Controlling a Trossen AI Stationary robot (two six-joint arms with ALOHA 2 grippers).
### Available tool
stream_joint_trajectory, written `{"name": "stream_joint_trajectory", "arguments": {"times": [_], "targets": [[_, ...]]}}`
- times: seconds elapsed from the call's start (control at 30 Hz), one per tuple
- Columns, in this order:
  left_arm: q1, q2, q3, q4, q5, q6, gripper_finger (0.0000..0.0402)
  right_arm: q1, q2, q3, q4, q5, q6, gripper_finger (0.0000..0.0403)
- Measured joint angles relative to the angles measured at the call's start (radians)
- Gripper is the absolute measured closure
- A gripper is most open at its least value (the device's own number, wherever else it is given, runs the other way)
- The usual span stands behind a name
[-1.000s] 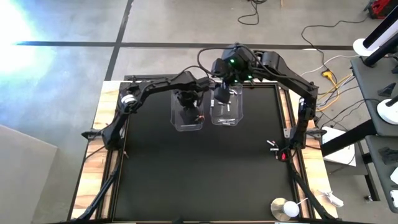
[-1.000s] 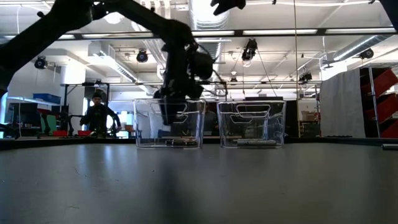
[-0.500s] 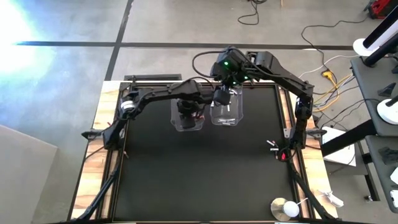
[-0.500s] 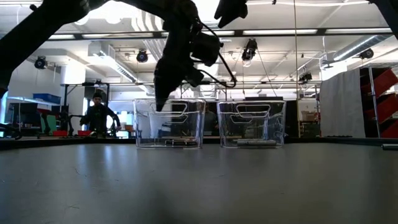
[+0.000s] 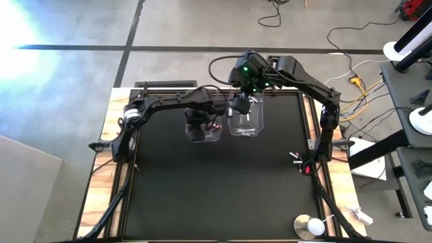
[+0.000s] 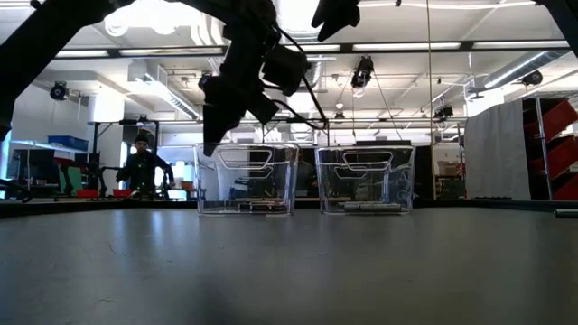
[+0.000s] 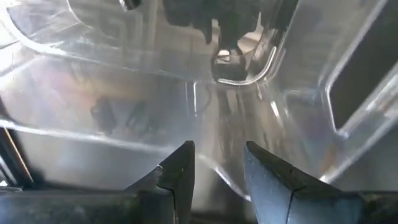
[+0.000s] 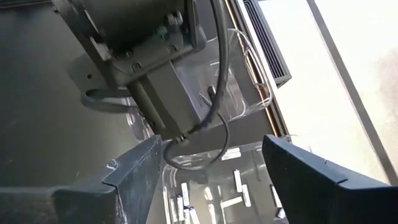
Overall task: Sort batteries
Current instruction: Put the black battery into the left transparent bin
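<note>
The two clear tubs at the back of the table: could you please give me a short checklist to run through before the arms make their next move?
1. Left tub upright on the table: ok.
2. Right tub upright beside it, apart: ok.
3. Left pincer empty, fingers parted: ok.
4. Right pincer empty, fingers wide apart: ok.
5. Left pincer clear of the left tub, in the low view: not yet, still at the rim.
6. Batteries lying in the right tub: ok; whether correctly sorted: cannot tell.

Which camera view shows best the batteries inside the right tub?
The right wrist view: white batteries lie clearly on the floor of the right tub. The high view shows only pale specks, the low view a thin row at the bottom; none can be made out in the left wrist view.
</note>
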Motion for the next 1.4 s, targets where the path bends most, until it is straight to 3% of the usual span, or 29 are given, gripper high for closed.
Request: {"name": "stream_joint_trajectory", "arguments": {"times": [0.53,1.17,1.4], "targets": [[-0.001,-0.080,-0.039,0.000,0.014,0.011,0.0286,0.000,0.000,0.000,-0.002,0.000,0.003,0.0122],[-0.019,-0.080,-0.118,0.038,0.027,-0.016,0.0286,0.000,0.000,0.000,-0.004,-0.002,-0.008,0.0110],[-0.019,-0.089,-0.118,0.037,-0.015,-0.036,0.0286,0.000,0.000,-0.001,-0.004,-0.004,-0.006,0.0119]]}}
